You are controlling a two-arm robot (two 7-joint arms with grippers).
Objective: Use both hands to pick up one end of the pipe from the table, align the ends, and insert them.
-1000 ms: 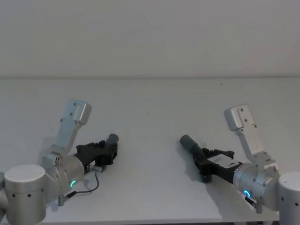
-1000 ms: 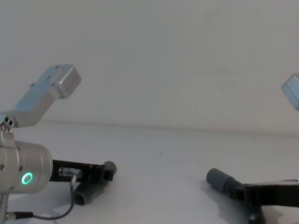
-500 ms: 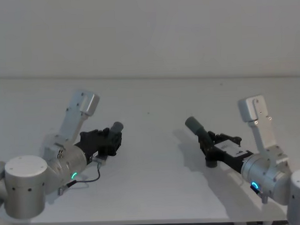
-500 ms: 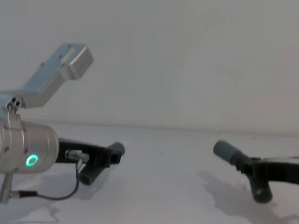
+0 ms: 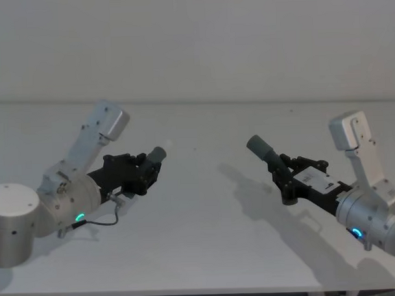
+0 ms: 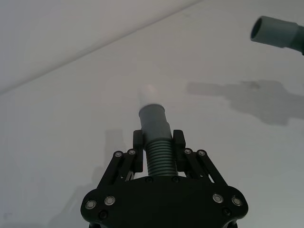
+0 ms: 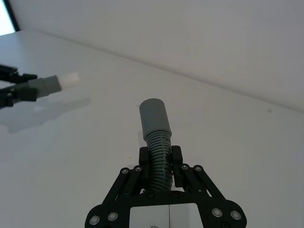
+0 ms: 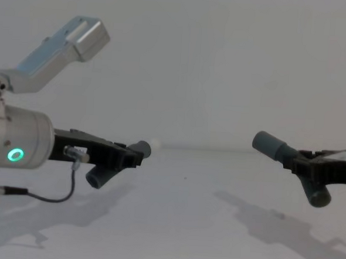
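Both pipe pieces hang in the air above the table (image 5: 201, 252). My left gripper (image 5: 146, 170) is shut on the ribbed middle of the left pipe piece (image 5: 157, 154), whose grey cuff ends in a white tip (image 6: 149, 91). Over on the right, my right gripper (image 5: 284, 175) is shut on the ribbed part of the right pipe piece (image 5: 260, 146), its open grey cuff (image 7: 154, 115) pointing toward the left one. A wide gap separates the two ends. In the chest view, the left piece (image 8: 141, 149) and the right piece (image 8: 272, 145) sit at about the same height, each with a bent end hanging below.
The white table runs back to a plain wall with nothing else on it. The arms cast shadows (image 5: 251, 191) on the surface. A thin cable (image 8: 69, 193) loops under my left wrist.
Both grippers have lifted their pipe pieces off the table and carried them upward and forward. The cuff ends now face each other across the gap.
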